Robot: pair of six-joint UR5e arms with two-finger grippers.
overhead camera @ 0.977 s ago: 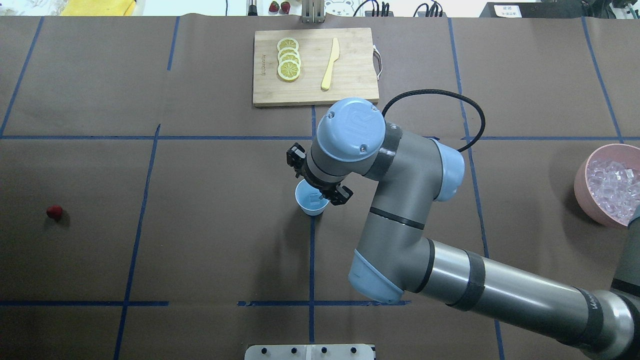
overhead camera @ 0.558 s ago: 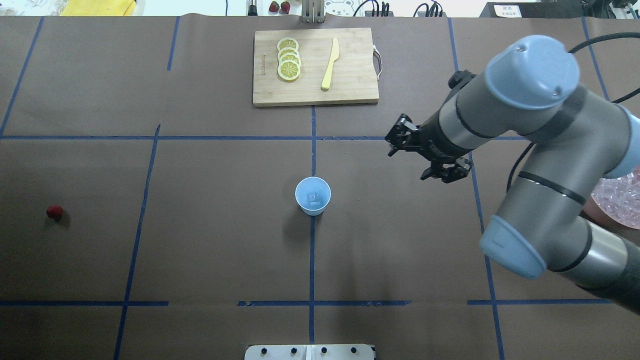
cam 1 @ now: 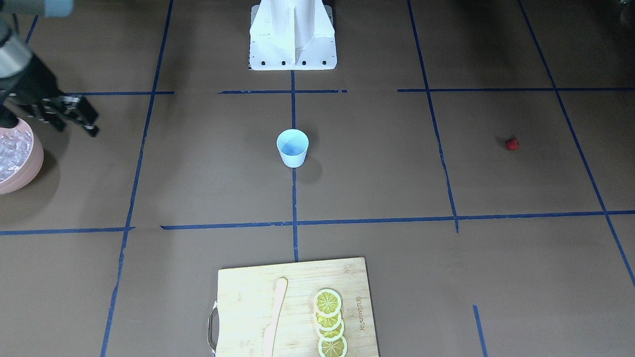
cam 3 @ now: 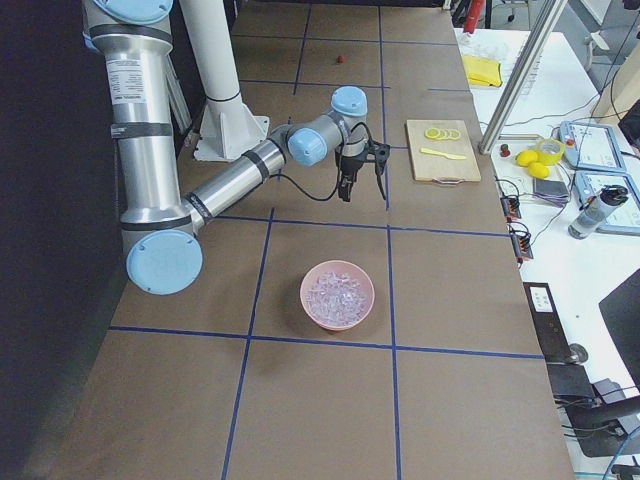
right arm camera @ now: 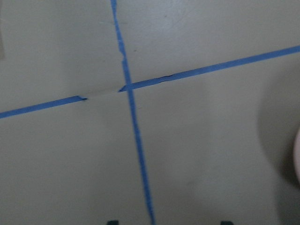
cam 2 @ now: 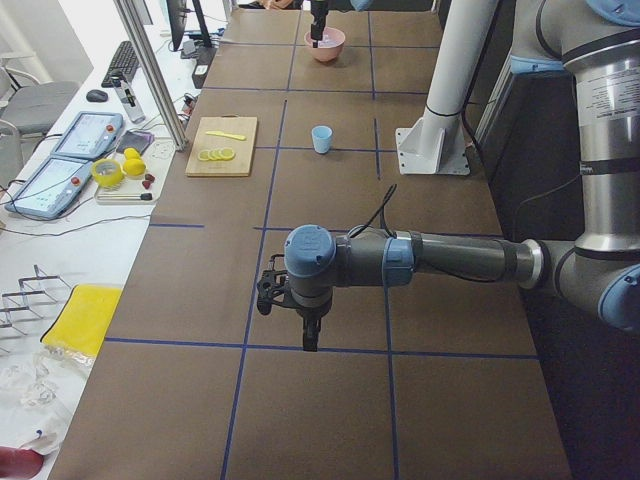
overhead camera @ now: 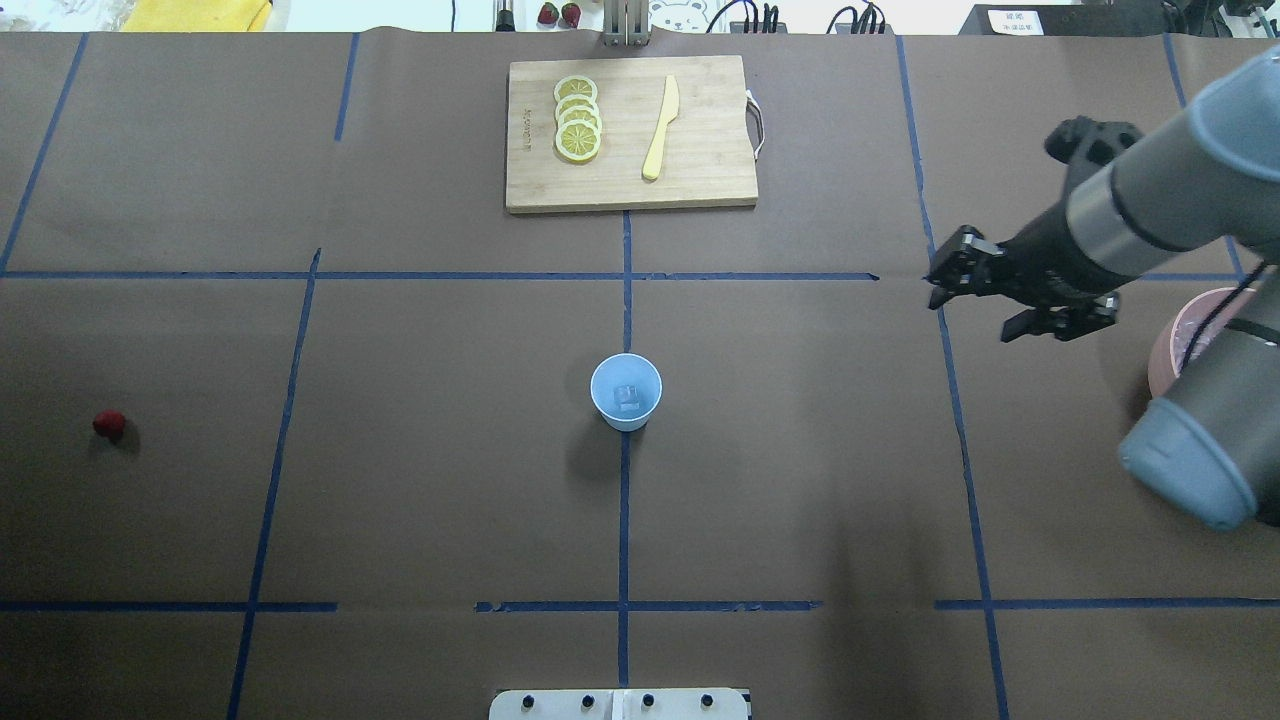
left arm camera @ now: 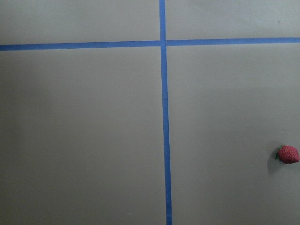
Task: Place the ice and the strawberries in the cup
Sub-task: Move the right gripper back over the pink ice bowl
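Ice [cam 3: 338, 296]: hard, light, slippery; pinch one cube across flat faces. Near it the right fingers [overhead camera: 965, 262] gape empty; left fingers [cam 2: 310, 335]: cannot tell.

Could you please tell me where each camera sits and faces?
Front-facing: opposite the robot, looking down; right gripper.
Overhead: behind it, looking down; right gripper, cup.
Exterior left: table's left end; left arm.
Exterior right: right end; right arm, bowl.
Left wrist: straight down; strawberry.
Right wrist: straight down; tape.
First two share the cup.
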